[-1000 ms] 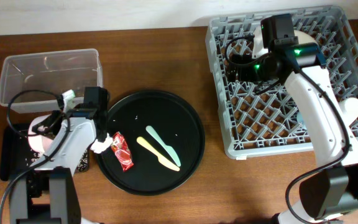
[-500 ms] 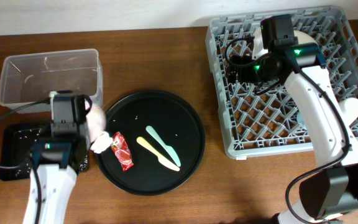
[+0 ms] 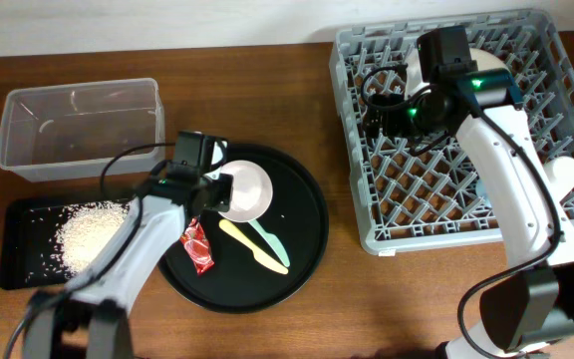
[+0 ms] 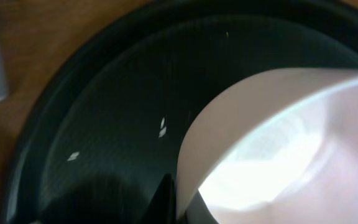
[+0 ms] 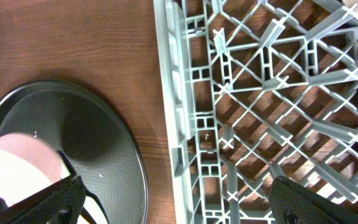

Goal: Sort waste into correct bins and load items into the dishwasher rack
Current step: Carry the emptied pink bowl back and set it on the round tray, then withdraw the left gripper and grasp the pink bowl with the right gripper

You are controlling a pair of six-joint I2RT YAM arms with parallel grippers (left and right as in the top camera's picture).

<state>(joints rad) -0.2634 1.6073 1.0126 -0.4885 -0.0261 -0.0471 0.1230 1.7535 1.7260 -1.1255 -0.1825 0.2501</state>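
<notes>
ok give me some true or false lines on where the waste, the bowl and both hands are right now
1. The rice heap lies on the shallow black rectangular tray. True.
2. The red snack wrapper is inside the clear tub. False: it lies on the round black tray.
3. The left hand grips the pinkish-white bowl. True.
4. The right hand is shut on a cup. False: it is open and empty, above the dishwasher rack.
5. The yellow utensil and mint-green utensil stand in the rack. False: both lie on the round black tray.
</notes>
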